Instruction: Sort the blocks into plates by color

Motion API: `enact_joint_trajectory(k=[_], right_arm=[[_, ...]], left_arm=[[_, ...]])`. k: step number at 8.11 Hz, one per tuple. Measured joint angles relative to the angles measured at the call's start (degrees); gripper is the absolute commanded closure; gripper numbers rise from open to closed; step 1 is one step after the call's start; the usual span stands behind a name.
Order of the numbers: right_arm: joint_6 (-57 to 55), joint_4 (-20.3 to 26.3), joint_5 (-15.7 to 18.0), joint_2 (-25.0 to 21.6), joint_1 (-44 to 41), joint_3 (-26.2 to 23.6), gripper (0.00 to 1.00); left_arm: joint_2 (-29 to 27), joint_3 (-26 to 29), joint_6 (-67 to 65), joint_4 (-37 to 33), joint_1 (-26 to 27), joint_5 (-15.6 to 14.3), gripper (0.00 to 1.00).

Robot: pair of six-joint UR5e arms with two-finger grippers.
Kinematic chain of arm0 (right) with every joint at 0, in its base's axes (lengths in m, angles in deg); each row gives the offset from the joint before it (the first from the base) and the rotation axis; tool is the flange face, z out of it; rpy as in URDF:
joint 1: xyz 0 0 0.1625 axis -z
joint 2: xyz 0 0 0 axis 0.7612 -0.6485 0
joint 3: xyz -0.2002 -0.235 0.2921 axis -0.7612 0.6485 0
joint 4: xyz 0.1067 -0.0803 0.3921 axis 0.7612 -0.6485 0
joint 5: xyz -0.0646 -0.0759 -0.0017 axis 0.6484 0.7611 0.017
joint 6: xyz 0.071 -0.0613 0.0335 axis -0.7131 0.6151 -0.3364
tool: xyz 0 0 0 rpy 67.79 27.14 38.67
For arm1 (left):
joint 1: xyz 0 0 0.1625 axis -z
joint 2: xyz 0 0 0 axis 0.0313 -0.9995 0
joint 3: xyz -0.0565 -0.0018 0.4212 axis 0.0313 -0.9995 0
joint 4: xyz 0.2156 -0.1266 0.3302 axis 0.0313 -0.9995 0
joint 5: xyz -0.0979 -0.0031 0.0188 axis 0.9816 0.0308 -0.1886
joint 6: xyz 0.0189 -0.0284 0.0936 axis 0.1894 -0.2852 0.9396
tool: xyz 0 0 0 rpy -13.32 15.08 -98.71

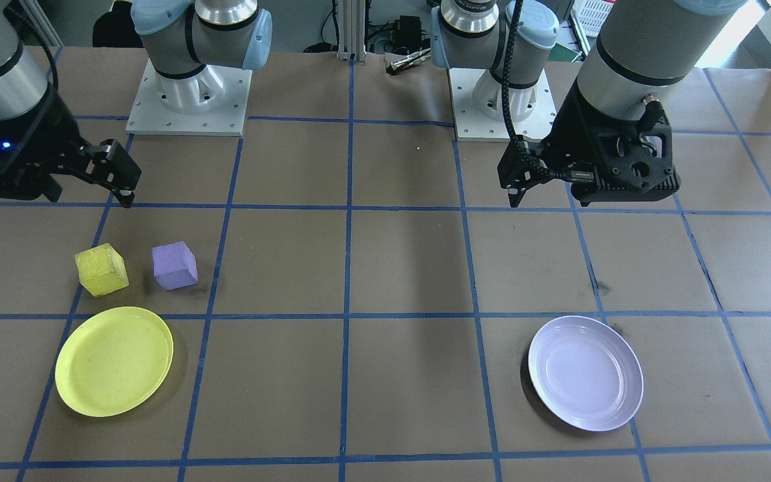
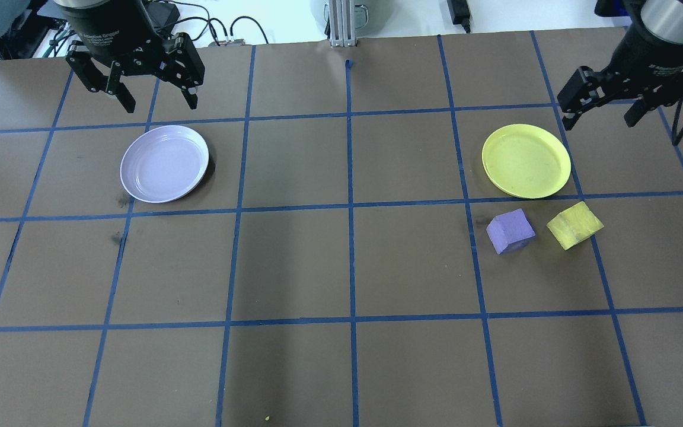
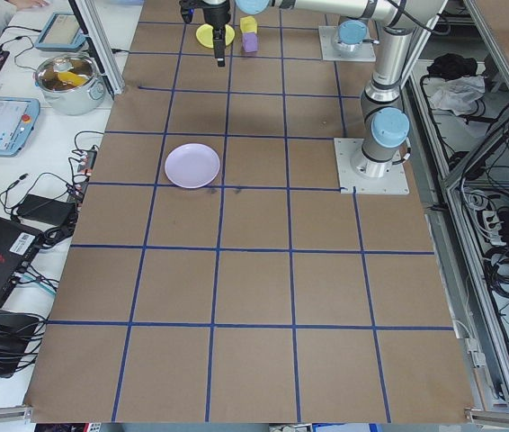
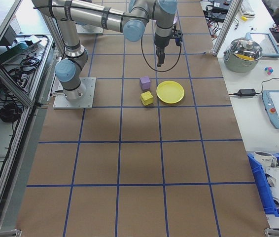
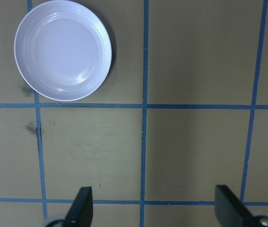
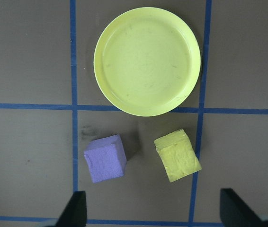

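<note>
- The right gripper point(image 2: 601, 114) is hovering above the table's far right corner region, as the overhead view frames it, with its jaws spread wide and nothing between them.
- The left gripper point(image 2: 159, 99) is hanging near the far left edge of the table, likewise wide open and carrying nothing.
- The yellow block point(image 2: 574, 225) is resting on the paper-covered table point(image 2: 347, 267) just on the robot's side of the yellow plate point(image 2: 526, 161), close to its rim but not touching it.
- The purple block point(image 2: 510, 230) is sitting just beside the yellow block, a small gap between them, also near the yellow plate and outside it.
- The lavender plate point(image 2: 164, 163) is lying well apart from both blocks, toward the table's left side, beneath and slightly nearer than the left gripper; it is holding nothing.
- Judgement: no block is lying in a plate, so the sort is standing at its opening step, the first pick.
- Judgement: the right gripper is looking straight down on both blocks in its wrist view, so it is the better placed arm. The next move is calling for a descent over one block, with the fingers aligned to its rotated faces.
- Judgement: the purple block is needing a long carry across the table, or a hand-over, to reach its plate.
</note>
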Motion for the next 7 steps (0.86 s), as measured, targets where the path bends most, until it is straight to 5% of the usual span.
enact_joint_trajectory(k=[4,7], right_arm=[[17.9,-4.9,2.8,9.1,4.1,-1.4,0.00],[24.2,-8.3,4.0,11.0,4.2,-9.8,0.00]], left_arm=[[0.0,-0.3,0.0,0.0,0.0,0.0,0.04],[-0.1,-0.3,0.0,0.0,0.0,0.2,0.00]])
